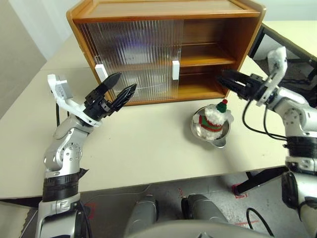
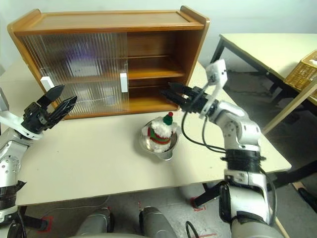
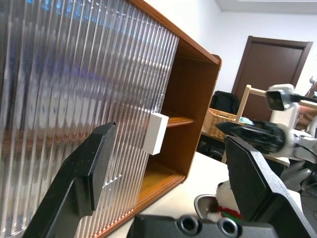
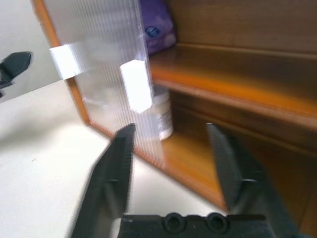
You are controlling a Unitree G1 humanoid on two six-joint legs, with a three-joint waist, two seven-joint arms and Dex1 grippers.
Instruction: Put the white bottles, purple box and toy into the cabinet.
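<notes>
I see the toy [image 1: 214,120] sitting in a steel bowl [image 1: 198,130] on the table [image 1: 148,144], just before the cabinet [image 1: 163,49]. Purple box [image 4: 157,27] on the upper shelf, one bottle [image 4: 162,115] below it. Left gripper [image 1: 118,91] fingers apart, empty. Right gripper [image 4: 171,141] fingers apart by the open side, empty.

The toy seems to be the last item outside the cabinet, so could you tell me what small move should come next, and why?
Probably lower the open right gripper onto the toy. It sits in the steel bowl just below, while the purple box and a white bottle already sit inside the cabinet.
</notes>
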